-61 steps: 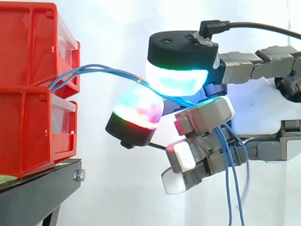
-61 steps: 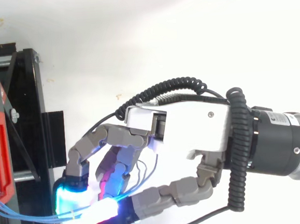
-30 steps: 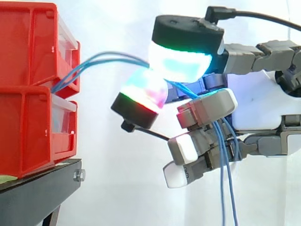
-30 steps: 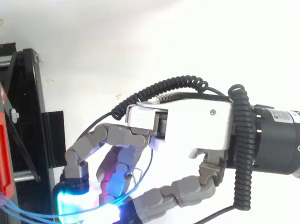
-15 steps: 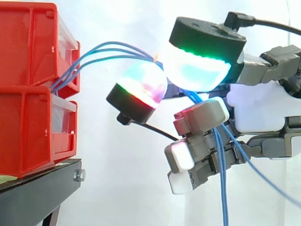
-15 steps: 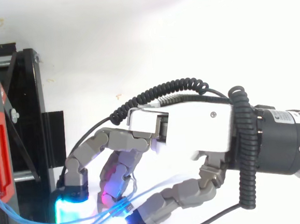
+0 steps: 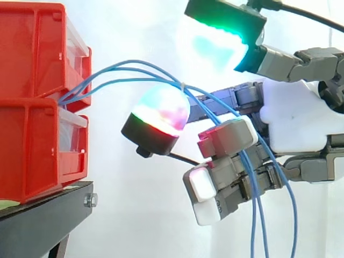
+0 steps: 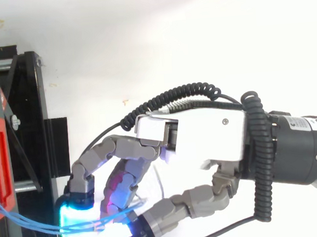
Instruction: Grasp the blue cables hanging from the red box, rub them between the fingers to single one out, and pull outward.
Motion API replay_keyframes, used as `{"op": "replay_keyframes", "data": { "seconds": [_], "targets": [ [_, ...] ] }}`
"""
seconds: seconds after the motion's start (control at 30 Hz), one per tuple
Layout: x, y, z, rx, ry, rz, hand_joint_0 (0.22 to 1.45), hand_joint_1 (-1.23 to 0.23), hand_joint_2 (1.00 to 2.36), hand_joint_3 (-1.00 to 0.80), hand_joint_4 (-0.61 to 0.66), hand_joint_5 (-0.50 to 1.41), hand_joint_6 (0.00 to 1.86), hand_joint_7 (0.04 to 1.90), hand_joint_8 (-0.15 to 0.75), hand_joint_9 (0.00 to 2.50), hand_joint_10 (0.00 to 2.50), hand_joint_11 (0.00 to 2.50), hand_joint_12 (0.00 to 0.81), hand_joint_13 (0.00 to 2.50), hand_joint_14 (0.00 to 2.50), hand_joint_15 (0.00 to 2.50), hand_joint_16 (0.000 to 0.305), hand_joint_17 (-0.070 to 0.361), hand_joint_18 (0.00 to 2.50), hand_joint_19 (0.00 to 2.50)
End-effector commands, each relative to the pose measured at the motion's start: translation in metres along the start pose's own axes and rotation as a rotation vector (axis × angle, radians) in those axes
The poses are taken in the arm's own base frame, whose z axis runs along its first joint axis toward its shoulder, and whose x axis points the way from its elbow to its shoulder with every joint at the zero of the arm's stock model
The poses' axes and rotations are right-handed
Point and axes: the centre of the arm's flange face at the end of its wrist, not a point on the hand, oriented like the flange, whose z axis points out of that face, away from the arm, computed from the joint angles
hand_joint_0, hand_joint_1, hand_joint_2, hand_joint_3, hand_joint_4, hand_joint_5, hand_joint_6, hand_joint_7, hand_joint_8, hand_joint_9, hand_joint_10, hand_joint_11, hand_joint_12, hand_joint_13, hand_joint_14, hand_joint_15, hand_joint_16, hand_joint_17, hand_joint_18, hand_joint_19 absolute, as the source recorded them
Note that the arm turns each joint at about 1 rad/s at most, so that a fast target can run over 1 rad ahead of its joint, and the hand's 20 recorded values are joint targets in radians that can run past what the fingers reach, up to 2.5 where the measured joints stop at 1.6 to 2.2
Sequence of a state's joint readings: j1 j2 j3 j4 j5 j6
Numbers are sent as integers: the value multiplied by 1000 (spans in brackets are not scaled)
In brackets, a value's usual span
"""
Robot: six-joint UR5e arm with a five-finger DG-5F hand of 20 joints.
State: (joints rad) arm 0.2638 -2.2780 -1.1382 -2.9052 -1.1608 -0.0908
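Observation:
Several thin blue cables (image 7: 123,67) come out between the two stacked red boxes (image 7: 32,54) and arch to the right. They lie over my hand's (image 7: 295,118) thumb pad (image 7: 161,110), which glows red, green and cyan. The green-glowing fingertip (image 7: 220,45) stands well above them, with a clear gap to the thumb. Past the thumb the cables run down beside the lower curled fingers (image 7: 220,161) and hang loose. From above, the cables (image 8: 30,227) lead from the box to the cyan pad (image 8: 79,226) of the hand (image 8: 204,137).
The red boxes sit on a black stand (image 7: 43,215) at the left. A white curtain hangs behind. A black frame (image 8: 31,139) of the stand runs along the left edge in the top view.
The green fingertip has lifted up and away from the thumb, opening the pinch on the cables. The cables now drape over the thumb pad and hang further right.

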Motion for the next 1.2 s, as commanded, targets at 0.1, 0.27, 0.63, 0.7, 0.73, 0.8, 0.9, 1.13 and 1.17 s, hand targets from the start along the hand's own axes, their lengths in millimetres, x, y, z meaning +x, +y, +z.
{"op": "replay_keyframes", "data": {
  "seconds": [0.1, 0.27, 0.63, 0.7, 0.73, 0.8, 0.9, 1.13, 1.17],
  "targets": [
    [-1, 0, 0, 2, 1, 0, 565, -683, 1015, -167, 116, -139, 891, 899, 373, 1175, 12, 1212, 421, 890, 18, 555, 56, 125, 812, 379],
    [-3, 0, 1, 2, -2, 0, 614, -797, 1019, -79, 41, -153, 926, 947, 345, 1164, 14, 1260, 405, 883, 20, 566, 51, 116, 801, 380],
    [-5, 2, -6, 44, 23, -18, 651, -917, 1000, -500, 92, -160, 906, 859, 321, 1087, 15, 1211, 388, 775, 19, 512, 47, 107, 716, 323],
    [-8, 3, -9, 63, 26, -30, 579, -900, 1000, -500, 115, -158, 883, 850, 325, 1075, 16, 1203, 393, 755, 20, 515, 49, 110, 698, 331],
    [-10, 0, -12, 92, 29, -40, 532, -863, 1000, -500, 143, -153, 852, 850, 337, 1068, 15, 1191, 405, 752, 19, 505, 52, 117, 688, 325],
    [-13, -2, -14, 110, 28, -48, 478, -731, 1000, -500, 176, -142, 802, 829, 358, 1065, 14, 1148, 424, 727, 17, 491, 57, 129, 666, 316],
    [-16, -4, -16, 133, 30, -57, 443, -552, 1000, -500, 192, -99, 607, 1057, 381, 1044, 16, 998, 436, 670, 14, 427, 62, 139, 613, 279],
    [-24, 16, -22, 129, 31, -82, 450, -472, 1000, -500, 219, -90, 500, 1212, 378, 937, 17, 769, 432, 537, 12, 355, 66, 149, 438, 194],
    [-24, 16, -23, 132, 32, -88, 454, -481, 1000, -500, 215, -90, 500, 1216, 374, 929, 17, 766, 429, 528, 12, 343, 66, 150, 415, 182]
  ]
}}
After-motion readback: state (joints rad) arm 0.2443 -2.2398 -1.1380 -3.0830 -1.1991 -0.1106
